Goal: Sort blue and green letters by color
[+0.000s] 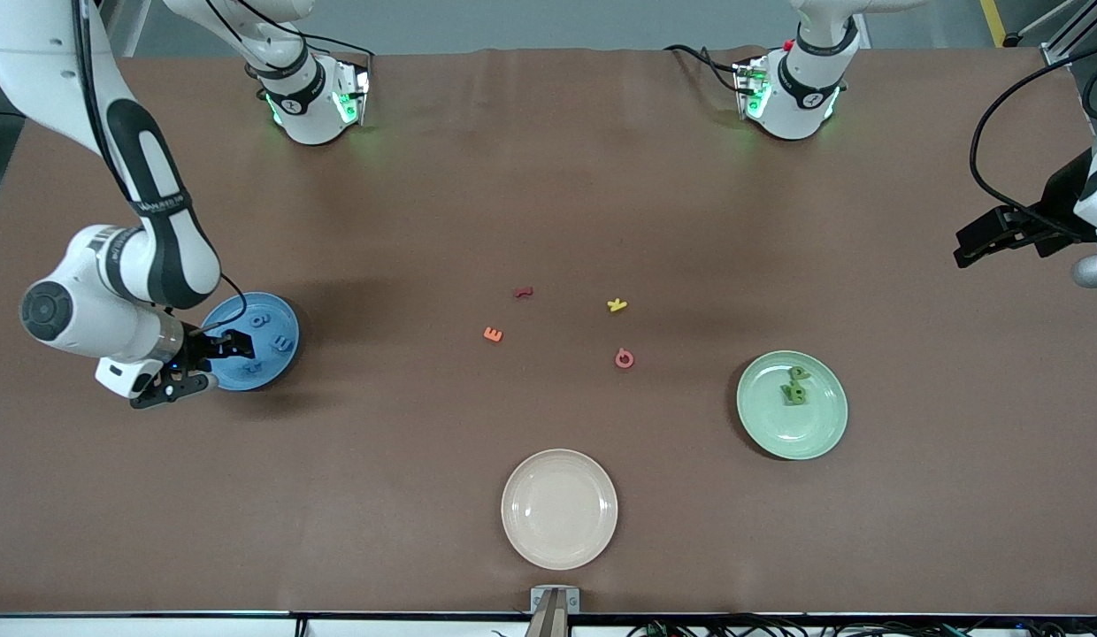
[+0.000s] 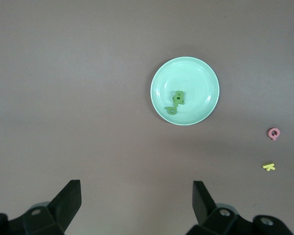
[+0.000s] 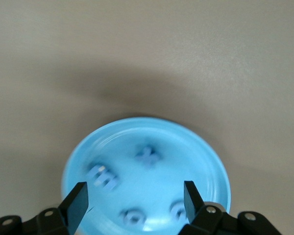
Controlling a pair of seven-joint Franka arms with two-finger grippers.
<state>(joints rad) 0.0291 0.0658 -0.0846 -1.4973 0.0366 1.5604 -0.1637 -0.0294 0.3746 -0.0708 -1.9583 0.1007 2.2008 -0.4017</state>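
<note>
**Blue letters on the blue plate, green ones on the green**

My right gripper (image 1: 233, 345) hangs just over the blue plate (image 1: 279, 311) at the right arm's end of the table, fingers (image 3: 78, 199) spread apart and holding nothing. Four blue letters (image 3: 148, 156) lie on that plate under me.

My left gripper (image 2: 135, 200) waits high at the left arm's end, fingers spread and empty. The green letters (image 1: 795, 387) sit piled on the green plate (image 1: 827, 425).

From the pink Q (image 1: 625, 358), the yellow K (image 1: 617, 305) lies at twelve o'clock, the orange E (image 1: 493, 333) at nine to ten, the dark red letter (image 1: 523, 292) at ten, and the cream plate (image 1: 559, 548) at seven.
</note>
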